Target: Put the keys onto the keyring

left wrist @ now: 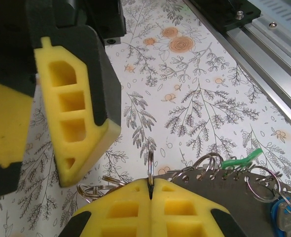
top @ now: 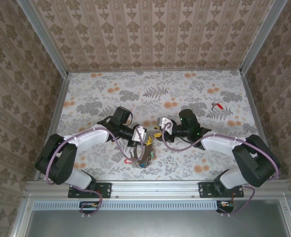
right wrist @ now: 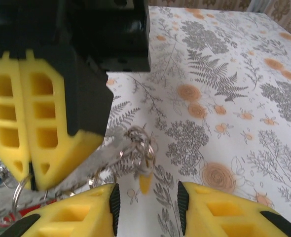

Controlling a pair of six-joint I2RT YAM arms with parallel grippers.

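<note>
With the left fingers (left wrist: 121,207) pinched shut on the upright ring (left wrist: 151,163) at their tips, the right fingers (right wrist: 219,212), part open and empty, should close squarely on the yellow key (right wrist: 145,181) just ahead of their gap.

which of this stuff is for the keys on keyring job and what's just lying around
Job: keyring; left gripper, jaws shut on it; right gripper, jaws open; grey plate of rings; green key; blue key; red key, off by itself.
Lying about: flowered cloth; metal rail.
</note>
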